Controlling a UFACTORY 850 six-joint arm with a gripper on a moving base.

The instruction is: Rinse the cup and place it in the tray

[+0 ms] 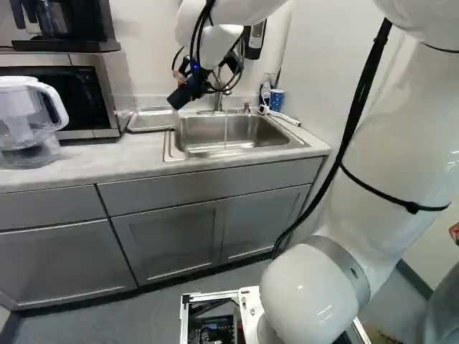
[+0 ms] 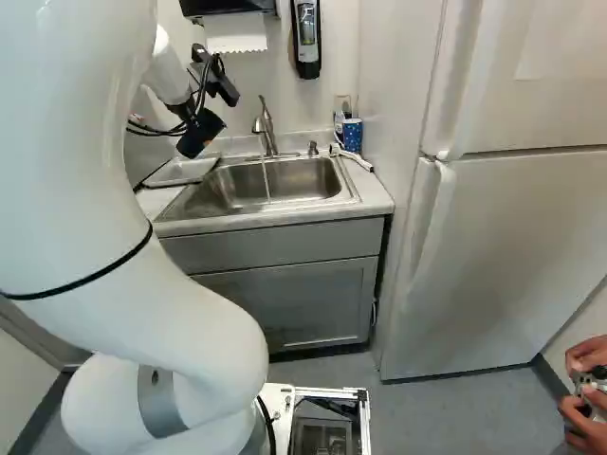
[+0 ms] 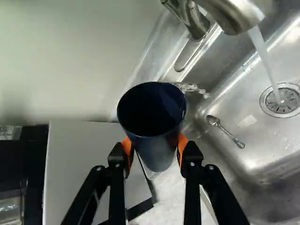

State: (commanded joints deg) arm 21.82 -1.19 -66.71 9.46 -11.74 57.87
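My claw (image 1: pixel 189 87) pinches the cup (image 3: pixel 158 149) | held above sink's (image 1: pixel 254 129) left edge | tap (image 2: pixel 265 123) runs into sink | spoon (image 3: pixel 225 130) lies in sink

We have a dark blue, round, tapering cup (image 3: pixel 157 145), its material unclear to us, held aloft and tilted, its open mouth showing a shadowed inside. At its seven o'clock in the right base view, apart from it, we see a pale, shallow, rectangular tray (image 2: pixel 180 172) lying flat.
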